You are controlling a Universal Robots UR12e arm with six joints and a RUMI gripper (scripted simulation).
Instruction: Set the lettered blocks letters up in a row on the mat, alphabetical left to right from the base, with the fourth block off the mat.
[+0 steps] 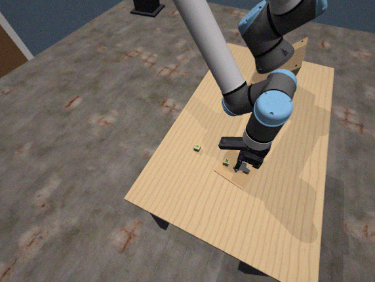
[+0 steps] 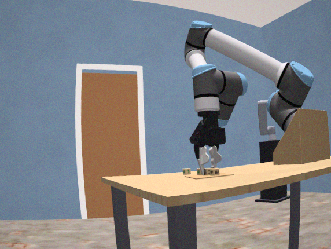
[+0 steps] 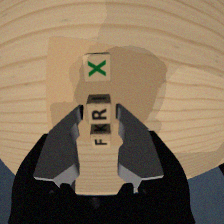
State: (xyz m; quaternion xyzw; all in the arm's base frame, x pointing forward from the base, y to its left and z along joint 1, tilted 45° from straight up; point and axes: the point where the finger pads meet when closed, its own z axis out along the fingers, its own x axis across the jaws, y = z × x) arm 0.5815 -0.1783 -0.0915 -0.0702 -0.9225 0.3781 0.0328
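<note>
The R block (image 3: pixel 99 114) (image 2: pixel 209 172) stands on the mat (image 3: pixel 60 80) (image 1: pixel 236 180) (image 2: pixel 198 176), letter up. My gripper (image 3: pixel 99 105) (image 1: pixel 242 170) (image 2: pixel 208 171) is partly open around it, with a narrow gap on each side in the wrist view. The F block (image 3: pixel 101 140) (image 2: pixel 216 171) is close beside R, letter up, with a K on its side. The X block (image 3: pixel 97 68) (image 1: pixel 226 161) (image 2: pixel 198 171) lies on the mat with a green X up, apart from R on the other side. In the top view the fingers largely hide R and F.
The fourth block (image 1: pixel 197 148) (image 2: pixel 186 171), with a green mark on top, lies off the mat beyond X. The table (image 1: pixel 183 197) (image 2: pixel 139 182) carries a wooden panel structure (image 2: pixel 313 139) by the robot's base.
</note>
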